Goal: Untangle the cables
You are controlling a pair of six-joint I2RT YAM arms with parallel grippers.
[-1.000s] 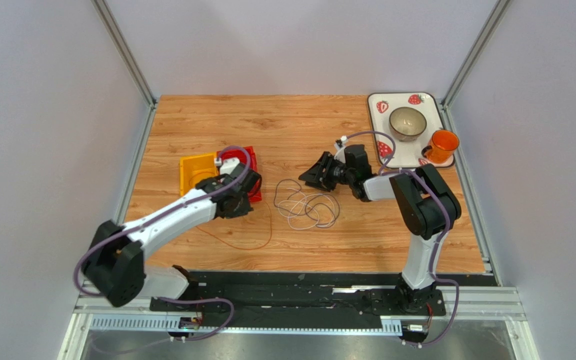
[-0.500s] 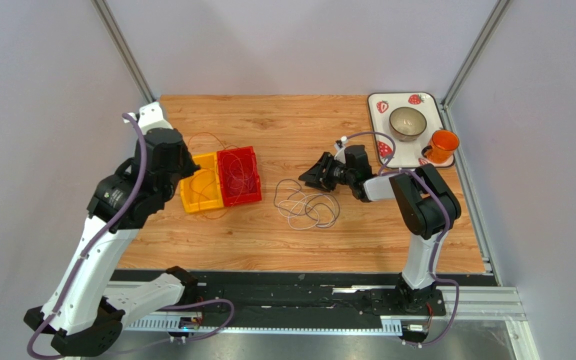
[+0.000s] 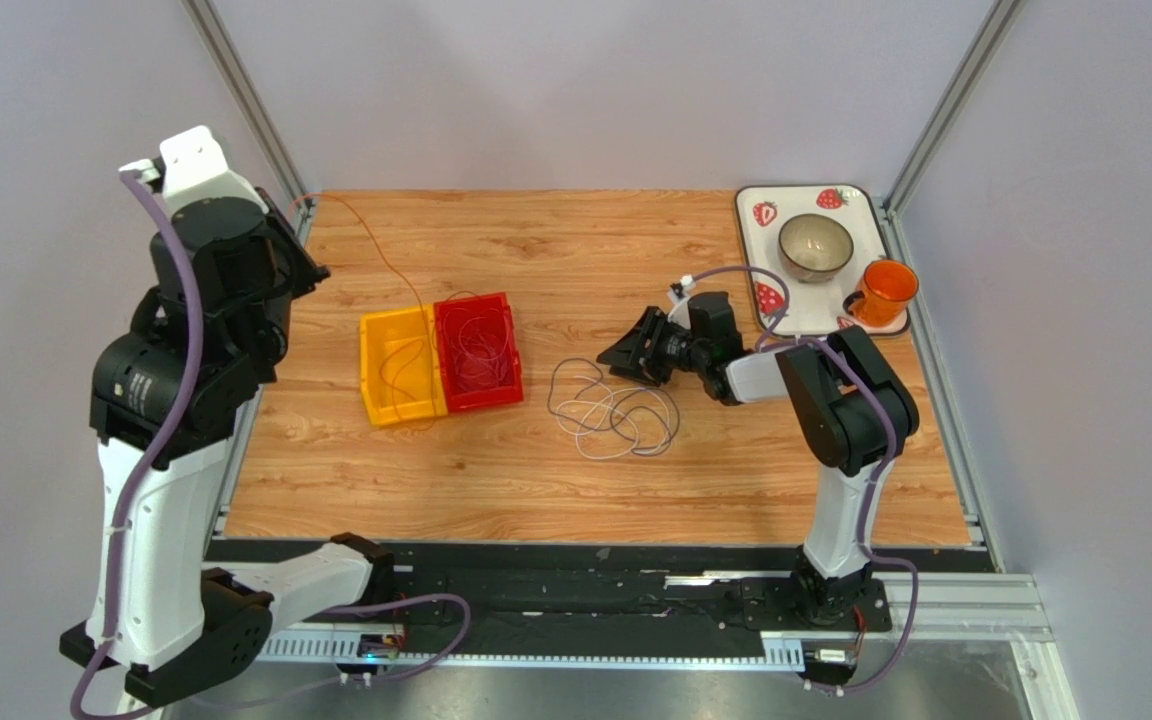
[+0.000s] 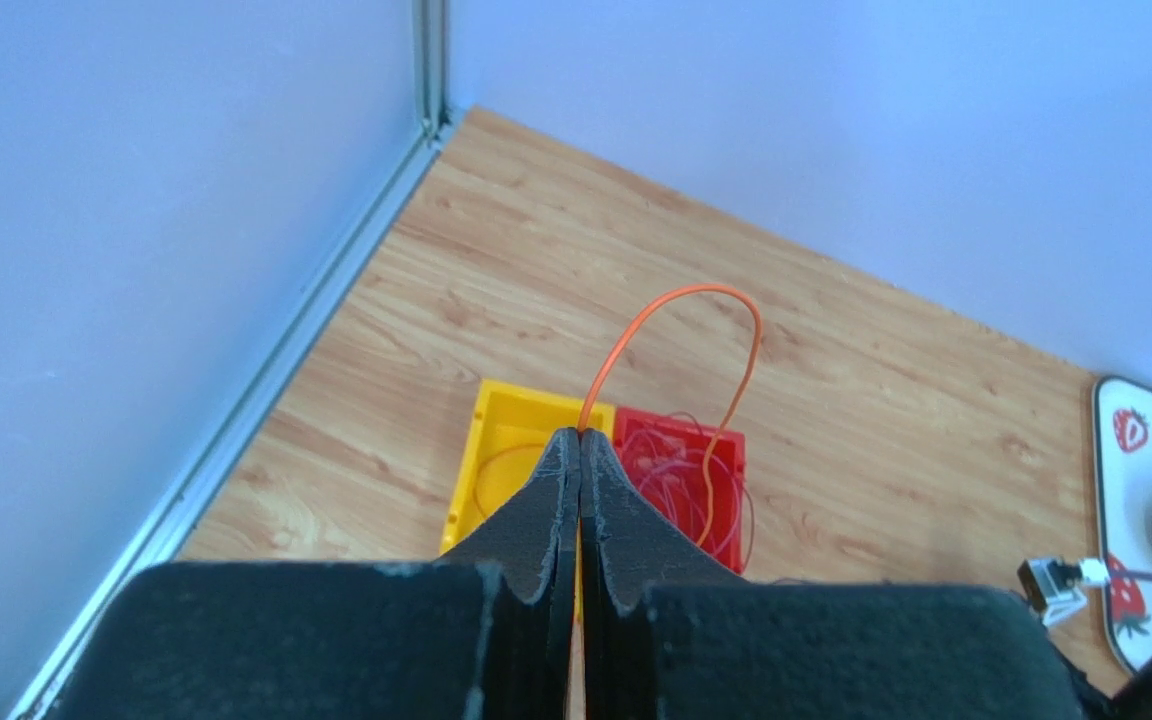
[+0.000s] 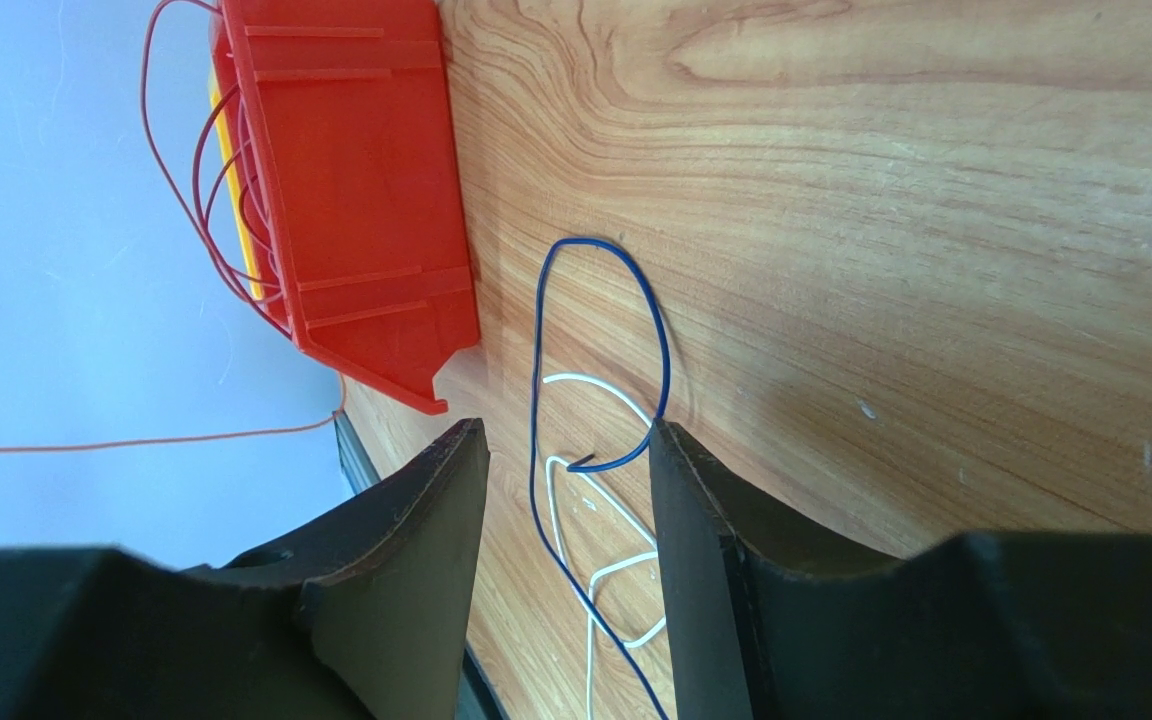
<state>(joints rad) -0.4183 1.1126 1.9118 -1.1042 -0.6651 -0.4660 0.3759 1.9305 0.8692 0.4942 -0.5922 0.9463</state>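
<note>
Left jaws pinched shut on the orange cable [image 4: 687,290]; right jaws part-open, seemingly empty, above pale cables [image 3: 612,408]

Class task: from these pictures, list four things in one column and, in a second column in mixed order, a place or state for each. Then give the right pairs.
Column one
1. left gripper
2. right gripper
3. metal bowl
4. red bin

Column two
A. on the strawberry tray
B. open, low over the table by the blue cable
C. shut on the orange cable, raised at the far left corner
D. side by side with the yellow bin

Pairs: 1-C, 2-B, 3-A, 4-D
</note>
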